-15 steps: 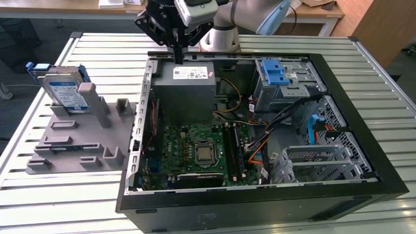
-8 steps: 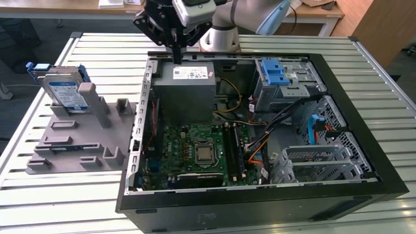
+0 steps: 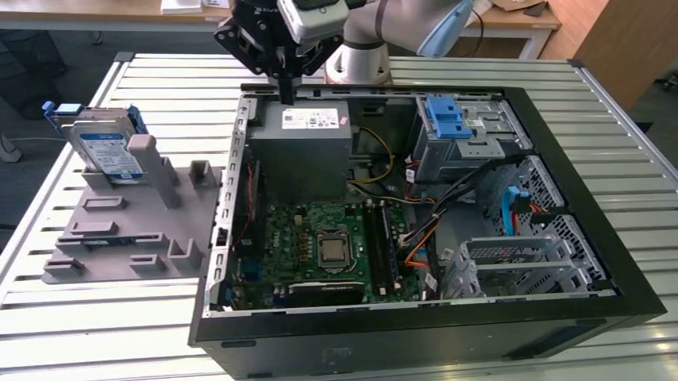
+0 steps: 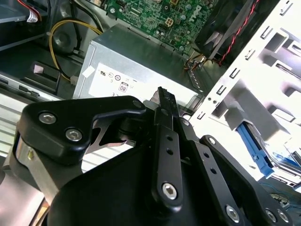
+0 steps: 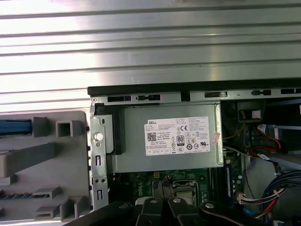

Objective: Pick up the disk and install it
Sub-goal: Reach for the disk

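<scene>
Where it stands, a post [image 3: 142, 163] half-hides the disk [image 3: 106, 152].

On the power supply box [image 5: 127, 162] under my wrist sits a white label [image 5: 178, 135]. It carries rows of fine black print, a square code and a line of small round marks, with a red-pink patch at one edge. The fine lines are too small to make out. The disk [image 3: 94, 127], upright in the grey holder [image 3: 127, 230] on the worktop, bears a white-and-blue label [image 3: 111, 159], its print too small to read.
</scene>
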Motion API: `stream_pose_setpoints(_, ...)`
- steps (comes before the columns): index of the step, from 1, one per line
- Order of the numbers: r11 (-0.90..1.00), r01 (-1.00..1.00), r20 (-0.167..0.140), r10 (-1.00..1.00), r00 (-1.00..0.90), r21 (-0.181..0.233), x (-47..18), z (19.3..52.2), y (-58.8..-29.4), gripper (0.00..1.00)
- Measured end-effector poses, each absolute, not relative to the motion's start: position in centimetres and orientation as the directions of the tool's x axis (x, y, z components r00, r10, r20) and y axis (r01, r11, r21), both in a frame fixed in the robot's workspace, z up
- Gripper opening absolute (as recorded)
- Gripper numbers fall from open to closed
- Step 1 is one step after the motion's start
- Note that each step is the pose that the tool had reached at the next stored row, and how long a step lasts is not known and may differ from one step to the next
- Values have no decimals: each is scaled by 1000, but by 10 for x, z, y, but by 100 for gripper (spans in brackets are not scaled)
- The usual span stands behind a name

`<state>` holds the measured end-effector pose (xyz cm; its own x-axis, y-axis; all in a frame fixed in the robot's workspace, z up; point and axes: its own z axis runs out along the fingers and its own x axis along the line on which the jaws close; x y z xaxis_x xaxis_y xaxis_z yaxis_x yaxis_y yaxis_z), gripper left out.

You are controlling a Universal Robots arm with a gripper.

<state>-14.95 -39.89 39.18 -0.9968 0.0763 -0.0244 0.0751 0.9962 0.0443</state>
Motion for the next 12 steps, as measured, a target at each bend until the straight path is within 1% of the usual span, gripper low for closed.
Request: stream_pose_setpoints(12,996,75,-24,76,-997,44,-153,391,-399,11)
